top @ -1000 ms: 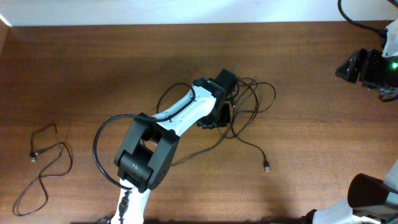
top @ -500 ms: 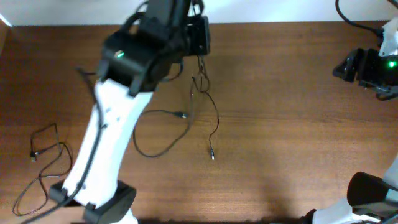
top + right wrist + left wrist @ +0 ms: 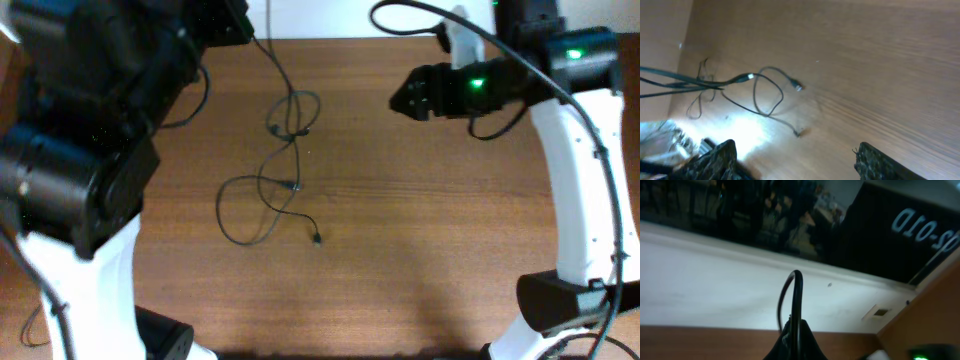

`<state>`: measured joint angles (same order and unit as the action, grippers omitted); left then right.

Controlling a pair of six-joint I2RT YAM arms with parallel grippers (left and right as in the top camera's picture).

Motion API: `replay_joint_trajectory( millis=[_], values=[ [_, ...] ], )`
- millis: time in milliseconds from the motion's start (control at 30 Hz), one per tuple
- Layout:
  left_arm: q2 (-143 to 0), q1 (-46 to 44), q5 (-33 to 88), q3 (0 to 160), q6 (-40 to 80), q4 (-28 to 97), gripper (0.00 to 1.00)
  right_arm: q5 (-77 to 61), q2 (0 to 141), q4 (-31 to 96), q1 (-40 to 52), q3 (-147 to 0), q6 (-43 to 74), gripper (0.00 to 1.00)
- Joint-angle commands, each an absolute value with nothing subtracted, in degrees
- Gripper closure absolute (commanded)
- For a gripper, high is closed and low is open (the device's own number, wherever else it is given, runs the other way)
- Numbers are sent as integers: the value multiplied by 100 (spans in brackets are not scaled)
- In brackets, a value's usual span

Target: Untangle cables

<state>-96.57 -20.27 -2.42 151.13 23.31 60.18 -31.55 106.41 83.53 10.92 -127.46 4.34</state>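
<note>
The left arm has lifted closer to the overhead camera and further left than half a second ago, and the right arm, then parked at the table's right edge, has swung in over the wood. The hanging cord has drifted left with the lift.

The left fingers (image 3: 810, 350) are closed tight on the cables (image 3: 290, 130): in the left wrist view a black strand rises out of the pinch as a narrow arch and bends back down. From overhead that strand runs from the raised left arm at the top of the frame down to a small knotted clump that seems to hang above the table (image 3: 430, 220). Below the clump, loose loops spread on the wood, and one tail ends in a small plug (image 3: 316, 238) lying to the lower right of them.

The right fingers (image 3: 715, 160) are spread wide with nothing between them. In the overhead view they sit to the upper right of the clump, well apart from it and pointing towards it. The right wrist camera looks past them at the loops and a second small connector (image 3: 797, 86) lying on the wood.
</note>
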Motion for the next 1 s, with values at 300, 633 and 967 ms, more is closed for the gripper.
replay_joint_trajectory(
  millis=[300,633,967],
  values=[
    [-9500,-1942,-652,15203,2241,6106,100,-3990,11581,7516,2213,-12726,480,23],
    [-9362,-1446,-648,15203,2244,6219,100,-5306,13225,7299,2182,-12726,193,19],
    [-9362,-1446,-652,15203,2241,6222,100,-5743,14064,6309,2731,-12726,-1660,49]
  ],
)
